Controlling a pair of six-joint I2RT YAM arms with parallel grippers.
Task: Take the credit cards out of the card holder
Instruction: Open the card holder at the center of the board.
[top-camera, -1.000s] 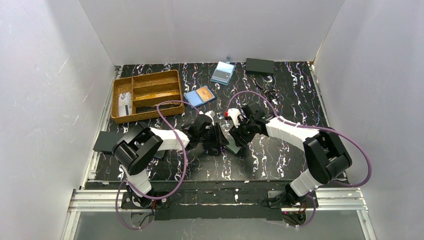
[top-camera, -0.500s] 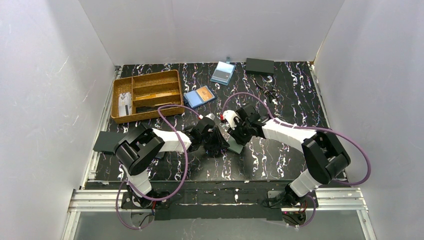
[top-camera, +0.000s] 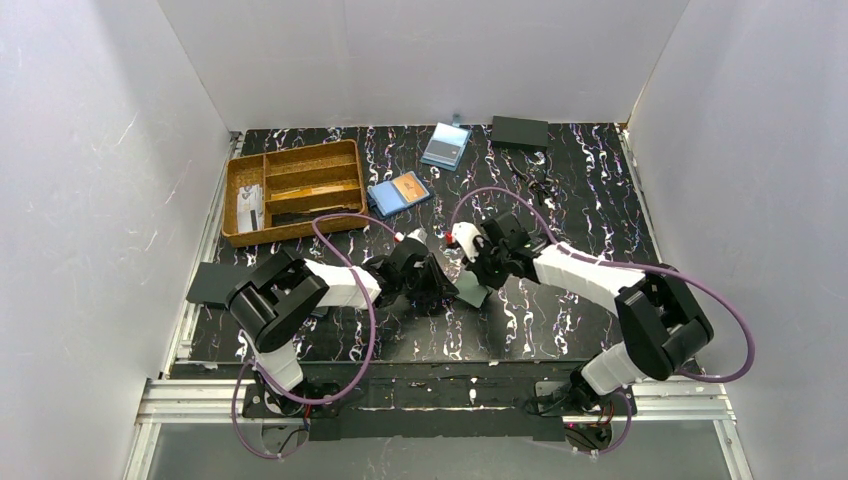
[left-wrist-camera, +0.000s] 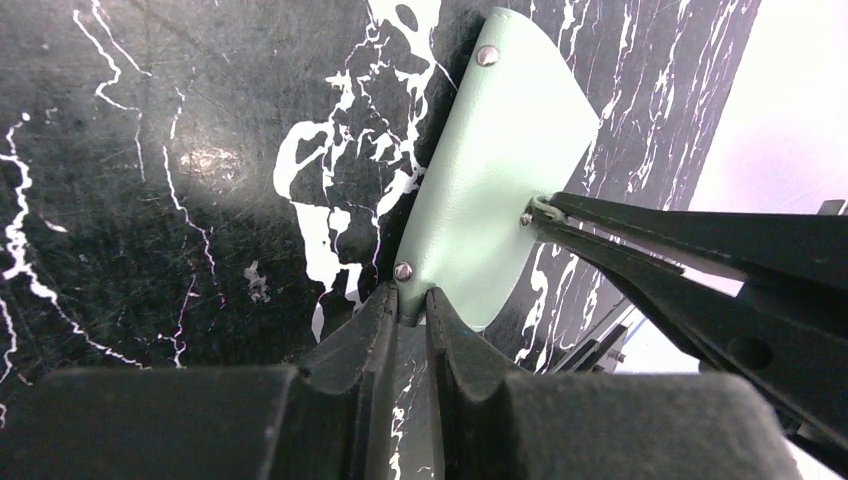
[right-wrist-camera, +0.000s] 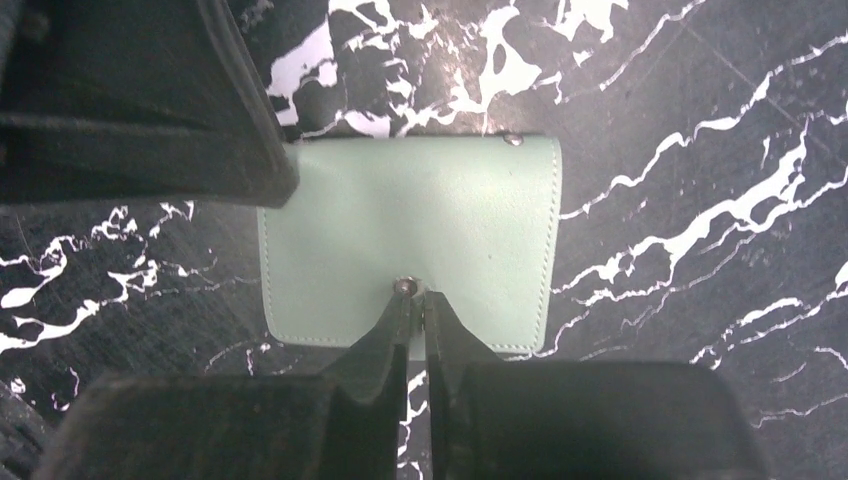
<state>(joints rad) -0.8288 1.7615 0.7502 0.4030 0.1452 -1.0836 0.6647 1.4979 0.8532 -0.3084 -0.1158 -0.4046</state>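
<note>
The card holder (right-wrist-camera: 430, 225) is a flat green sleeve with small rivets, lying mid-table between both arms (top-camera: 472, 292). In the left wrist view it rises tilted off the marbled surface (left-wrist-camera: 495, 180). My left gripper (left-wrist-camera: 413, 300) is shut on its near riveted corner. My right gripper (right-wrist-camera: 413, 298) is shut on the edge by a rivet, its fingers (left-wrist-camera: 640, 240) reaching in from the right in the left wrist view. From above, the left gripper (top-camera: 447, 290) and right gripper (top-camera: 478, 277) meet at the holder. No credit cards show; they are hidden.
A wooden divided tray (top-camera: 240, 235) sits at back left. A bright blue holder with an orange card (top-camera: 400, 191), a pale-blue holder with a grey card (top-camera: 446, 146) and a dark flat box (top-camera: 519, 131) lie at the back. A dark pad (top-camera: 212, 283) overhangs the left edge.
Both grippers have closed onto the card holder. The right arm's elbow has shifted a little right and toward the front, the gripper staying at the holder.
</note>
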